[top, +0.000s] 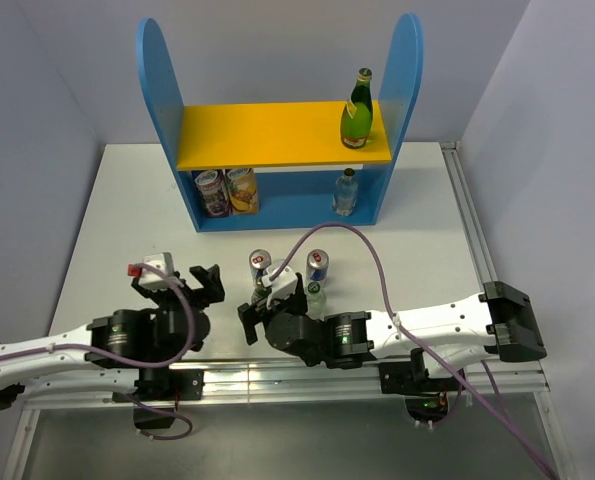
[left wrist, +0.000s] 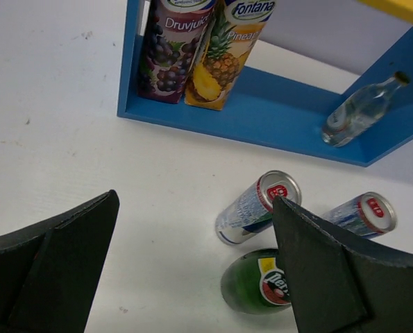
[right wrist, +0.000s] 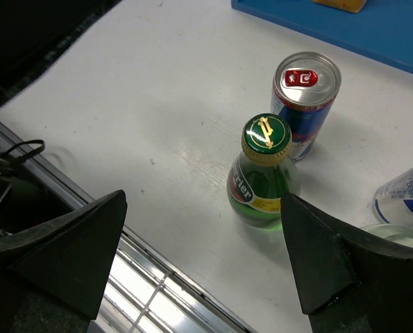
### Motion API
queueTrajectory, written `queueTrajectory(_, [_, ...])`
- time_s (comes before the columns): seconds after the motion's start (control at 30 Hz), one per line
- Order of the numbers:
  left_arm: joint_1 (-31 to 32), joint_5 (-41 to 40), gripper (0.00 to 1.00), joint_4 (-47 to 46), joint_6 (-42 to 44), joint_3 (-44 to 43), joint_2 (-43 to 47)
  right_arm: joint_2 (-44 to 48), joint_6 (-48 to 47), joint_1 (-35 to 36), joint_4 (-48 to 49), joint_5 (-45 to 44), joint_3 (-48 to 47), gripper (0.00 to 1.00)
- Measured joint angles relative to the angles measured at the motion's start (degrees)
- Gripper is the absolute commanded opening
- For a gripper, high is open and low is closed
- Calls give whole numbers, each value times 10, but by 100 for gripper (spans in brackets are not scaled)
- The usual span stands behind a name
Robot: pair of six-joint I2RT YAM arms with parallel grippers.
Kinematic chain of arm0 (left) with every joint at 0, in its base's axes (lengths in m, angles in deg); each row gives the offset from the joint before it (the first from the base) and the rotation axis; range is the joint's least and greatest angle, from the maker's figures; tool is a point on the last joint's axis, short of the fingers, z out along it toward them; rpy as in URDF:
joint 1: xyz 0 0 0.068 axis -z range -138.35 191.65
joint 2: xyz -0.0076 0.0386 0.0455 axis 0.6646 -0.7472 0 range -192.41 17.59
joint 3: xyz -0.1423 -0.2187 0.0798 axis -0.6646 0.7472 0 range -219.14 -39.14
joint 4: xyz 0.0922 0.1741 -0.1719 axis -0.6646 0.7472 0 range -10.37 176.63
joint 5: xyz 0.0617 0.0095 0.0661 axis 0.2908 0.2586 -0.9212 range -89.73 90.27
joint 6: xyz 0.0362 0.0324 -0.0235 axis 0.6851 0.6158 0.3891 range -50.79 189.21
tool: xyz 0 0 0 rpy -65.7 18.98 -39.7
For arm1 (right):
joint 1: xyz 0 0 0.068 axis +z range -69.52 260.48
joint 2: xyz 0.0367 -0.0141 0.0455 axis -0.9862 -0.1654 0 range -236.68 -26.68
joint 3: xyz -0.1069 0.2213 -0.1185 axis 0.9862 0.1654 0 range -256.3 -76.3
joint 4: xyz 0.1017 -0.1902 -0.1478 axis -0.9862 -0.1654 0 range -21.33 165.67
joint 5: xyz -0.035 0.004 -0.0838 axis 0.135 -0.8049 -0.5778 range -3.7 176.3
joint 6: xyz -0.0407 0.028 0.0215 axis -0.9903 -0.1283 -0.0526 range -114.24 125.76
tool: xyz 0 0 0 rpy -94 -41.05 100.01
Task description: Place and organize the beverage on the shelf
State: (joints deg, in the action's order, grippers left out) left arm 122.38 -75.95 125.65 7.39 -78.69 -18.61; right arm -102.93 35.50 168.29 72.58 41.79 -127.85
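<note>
A: What is the left gripper (left wrist: 196, 201) doing?
B: Hovering at the near left, fingers spread wide, gripping nothing.
A: And the shelf (top: 163, 80)?
B: Standing far centre, carrying a grape juice carton (top: 212, 192) and a pineapple juice carton (top: 243, 189) lower left, a clear bottle (top: 346, 192) lower right, and a green bottle (top: 356, 110) on top.
A: The right gripper (right wrist: 203, 201)?
B: Hanging released near a Perrier bottle (right wrist: 262, 173), which is standing by a blue can (right wrist: 305, 104).

Top cam: high over the near edge of the table (top: 107, 230), tilted down toward the shelf (top: 277, 130) at the far edge. Wrist cams: close in; left faces the shelf base, right looks steeply down. All three share the green bottle (right wrist: 262, 173).
</note>
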Motion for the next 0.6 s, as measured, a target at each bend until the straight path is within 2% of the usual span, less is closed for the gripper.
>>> queueTrajectory(0.17, [0,6,99,-73,75,17,57,-18,-3,-4,22,-15,-7,98])
queueTrajectory(0.47, [0,11,99,-70,72,16,-26,-53,-18,-49,66,-14,-8,96])
queueTrajectory(0.57, [0,13,99,-62,68,16,-37,-59,-26,-62,84,-13,-8,93])
queueTrajectory(0.6, [0,13,99,-60,66,16,-37,-62,-28,-65,91,-13,-8,88])
